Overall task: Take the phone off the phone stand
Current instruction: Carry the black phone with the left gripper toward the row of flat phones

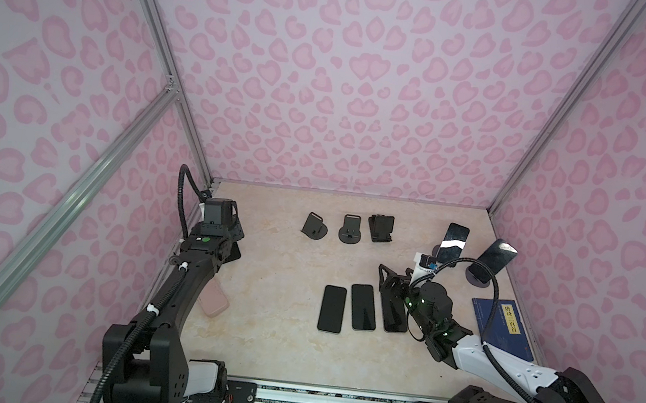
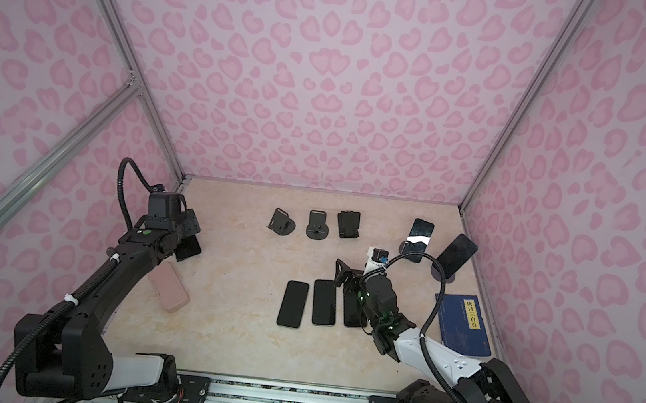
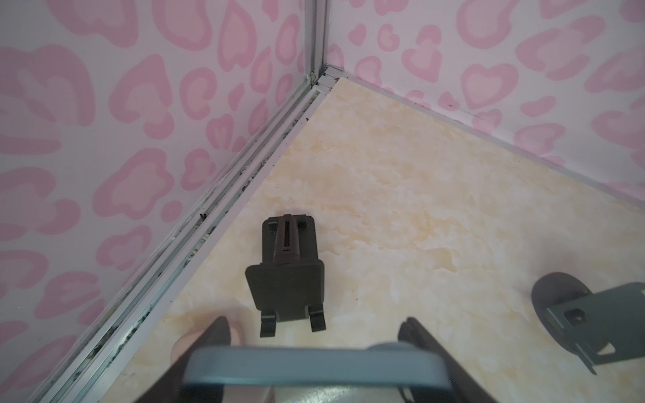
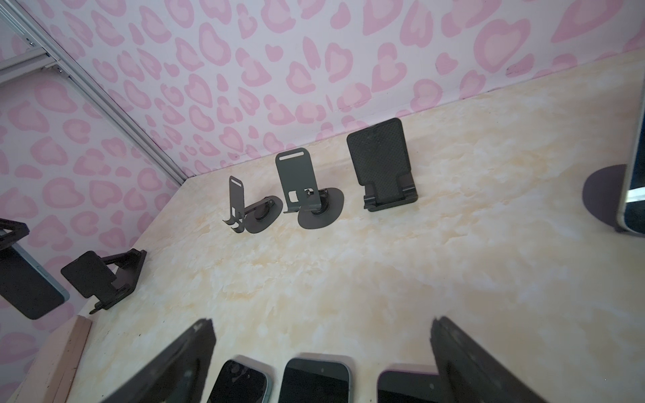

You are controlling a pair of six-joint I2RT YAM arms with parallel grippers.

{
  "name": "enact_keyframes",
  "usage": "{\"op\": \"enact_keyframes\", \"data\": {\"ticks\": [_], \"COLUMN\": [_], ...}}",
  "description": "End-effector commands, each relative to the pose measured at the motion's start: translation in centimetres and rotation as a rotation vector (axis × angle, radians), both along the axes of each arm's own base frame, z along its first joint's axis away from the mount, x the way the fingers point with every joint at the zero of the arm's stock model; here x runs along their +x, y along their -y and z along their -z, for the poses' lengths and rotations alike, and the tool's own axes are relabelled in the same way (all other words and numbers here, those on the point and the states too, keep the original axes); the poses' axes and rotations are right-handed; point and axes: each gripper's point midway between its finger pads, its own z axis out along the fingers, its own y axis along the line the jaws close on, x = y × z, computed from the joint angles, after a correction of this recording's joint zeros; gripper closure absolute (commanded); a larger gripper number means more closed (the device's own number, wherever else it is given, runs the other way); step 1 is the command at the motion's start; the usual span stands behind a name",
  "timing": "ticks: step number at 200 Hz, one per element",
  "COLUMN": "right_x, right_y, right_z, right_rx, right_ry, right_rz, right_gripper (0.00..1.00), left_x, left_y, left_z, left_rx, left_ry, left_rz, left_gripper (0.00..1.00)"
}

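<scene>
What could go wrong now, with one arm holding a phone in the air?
The left end effector pinches the phone by its edges above the empty stand; a slip could drop it onto the stand or the table. The right end effector hangs open over the flat phones and might bump one. Its cable loops close to a phone on a stand and might snag it.

The blue-grey phone [image 3: 314,366] sits clamped in the left hand [image 3: 314,322], the black folding stand [image 3: 286,279] upright just ahead of it.
</scene>
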Motion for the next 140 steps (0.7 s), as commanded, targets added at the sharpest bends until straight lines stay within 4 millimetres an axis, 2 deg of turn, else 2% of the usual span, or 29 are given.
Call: {"op": "enact_keyframes", "data": {"ticks": [1, 40, 104, 140], "right_x": [0.1, 0.1, 0.0, 0.1], "right_y": [0.1, -0.2, -0.4, -0.3], "right_z": [-0.1, 0.1, 0.1, 0.0], "right_rx": [0.008, 0.02, 0.026, 0.023], "right_ry": [0.003, -0.004, -0.003, -0.001], "right_rz": [0.011, -0.001, -0.012, -0.008], "right_gripper": [0.01, 0.02, 0.02, 0.02], "left_x": [-0.9, -2.6, -5.0, -5.8], "left_y": [1.8, 5.6, 12.7, 16.0], "left_z": [-0.4, 0.0, 3.1, 4.6], "left_rx": [-0.011, -0.049, -0.066, -0.064], "left_ry": [-0.002, -0.011, -0.102, -0.177], "left_rz": [0.026, 0.094, 0.249, 0.321], "left_gripper": [0.41, 0.4, 0.41, 0.4]}}
